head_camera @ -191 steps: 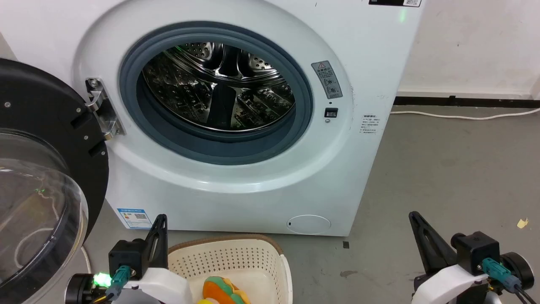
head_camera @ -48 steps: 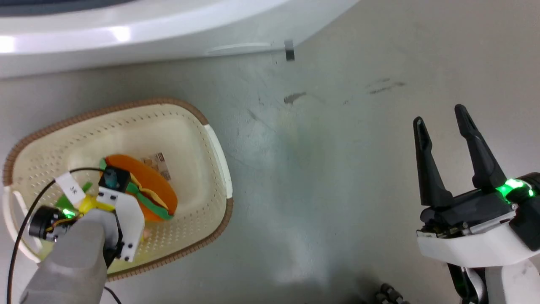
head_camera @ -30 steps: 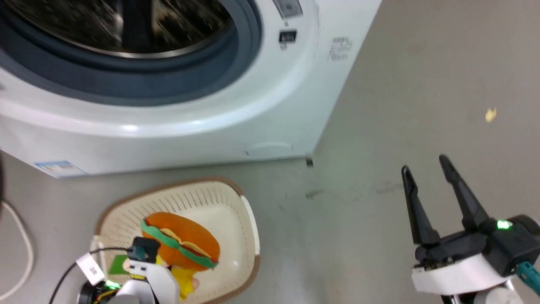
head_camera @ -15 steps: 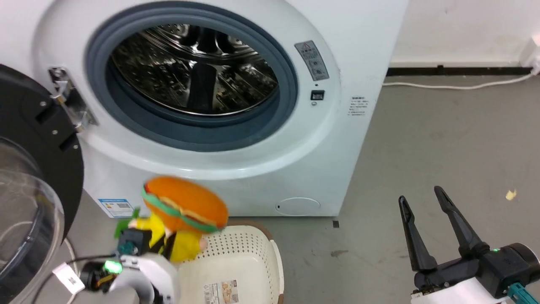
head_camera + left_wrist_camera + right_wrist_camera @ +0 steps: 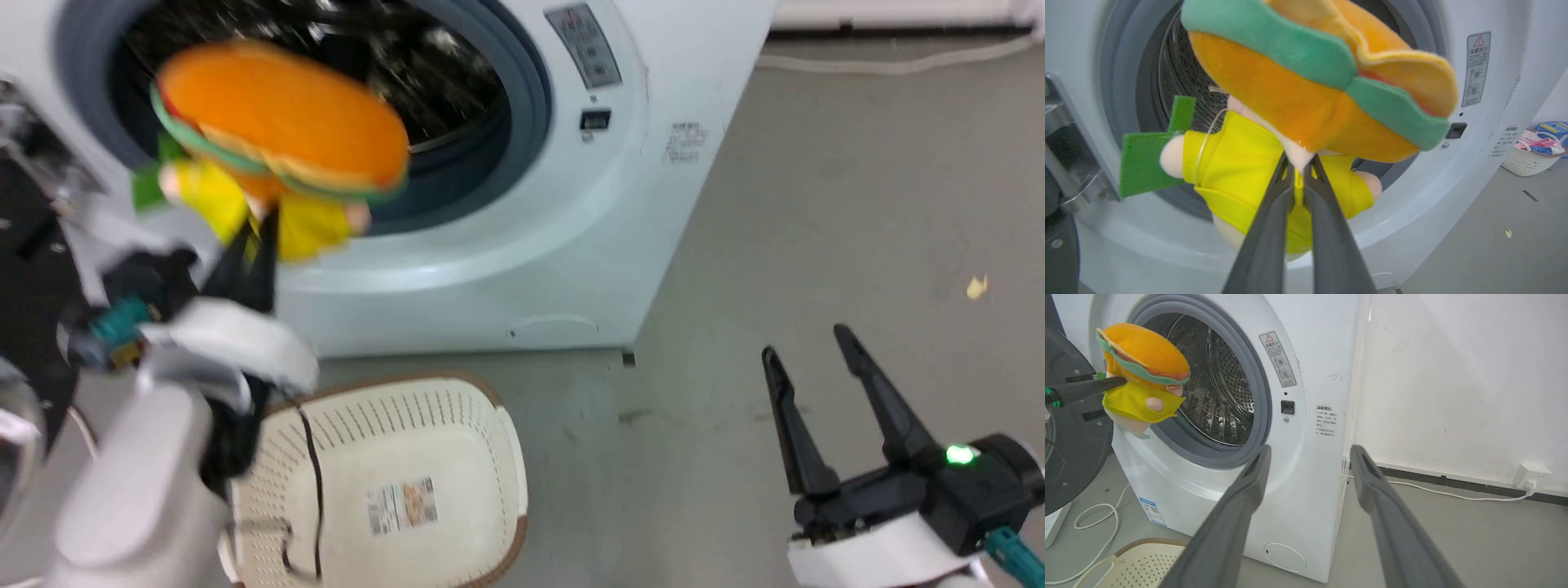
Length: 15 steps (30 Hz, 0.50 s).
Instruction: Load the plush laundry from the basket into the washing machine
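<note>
Clamped on the plush toy [image 5: 277, 122] with the left gripper [image 5: 1298, 163], pinching at the yellow cloth, holding it high at the mouth of the washing machine [image 5: 571, 245], not yet inside the drum [image 5: 1224, 396]. Lower down, no laundry in the basket [image 5: 498, 425], just its label sticker [image 5: 400, 506]. Over right, idling with the right gripper [image 5: 804, 343] spread wide, gripping nothing. Looks like pick-up done; remaining: push in, let go.

Grey floor [image 5: 816, 204], white wall [image 5: 1453, 375] (scuffed)
</note>
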Available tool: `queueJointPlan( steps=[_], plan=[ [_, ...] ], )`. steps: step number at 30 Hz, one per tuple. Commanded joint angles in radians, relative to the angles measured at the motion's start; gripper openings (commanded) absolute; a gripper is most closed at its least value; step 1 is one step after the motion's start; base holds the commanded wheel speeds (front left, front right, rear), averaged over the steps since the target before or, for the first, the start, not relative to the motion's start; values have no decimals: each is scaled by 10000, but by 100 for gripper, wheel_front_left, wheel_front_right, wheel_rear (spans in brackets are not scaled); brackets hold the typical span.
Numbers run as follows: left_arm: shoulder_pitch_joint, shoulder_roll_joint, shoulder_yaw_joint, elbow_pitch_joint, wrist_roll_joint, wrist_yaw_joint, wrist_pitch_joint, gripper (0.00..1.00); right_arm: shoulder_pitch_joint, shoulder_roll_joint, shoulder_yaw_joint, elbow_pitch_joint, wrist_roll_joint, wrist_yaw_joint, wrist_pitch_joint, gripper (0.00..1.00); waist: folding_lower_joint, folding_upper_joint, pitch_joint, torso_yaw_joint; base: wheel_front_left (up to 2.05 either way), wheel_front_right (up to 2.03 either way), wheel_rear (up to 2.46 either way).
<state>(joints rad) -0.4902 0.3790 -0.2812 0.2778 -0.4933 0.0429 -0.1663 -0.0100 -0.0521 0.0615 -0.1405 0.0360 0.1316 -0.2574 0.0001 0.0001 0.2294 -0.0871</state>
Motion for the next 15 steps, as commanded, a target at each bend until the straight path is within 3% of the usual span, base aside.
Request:
queueJointPlan(
  steps=[1, 8, 15],
  plan=[
    [-408, 135, 132, -182, -31, 64, 82, 0, -239, 19, 9, -73, 5, -9, -44, 100, -1, -1, 869, -408, 0, 0, 0],
    [-2804, 783, 480, -139, -67, 17, 1221, 0, -975, 19, 24, -250, 256, -9, -44, 100, -1, -1, 2643, -1019, 0, 0, 0],
    [-5804, 1471, 168, 1280, 405, -360, 2691, 0, -1657, 19, 91, -349, 658, -9, -44, 100, -1, -1, 4196, -1496, 0, 0, 0]
  ],
)
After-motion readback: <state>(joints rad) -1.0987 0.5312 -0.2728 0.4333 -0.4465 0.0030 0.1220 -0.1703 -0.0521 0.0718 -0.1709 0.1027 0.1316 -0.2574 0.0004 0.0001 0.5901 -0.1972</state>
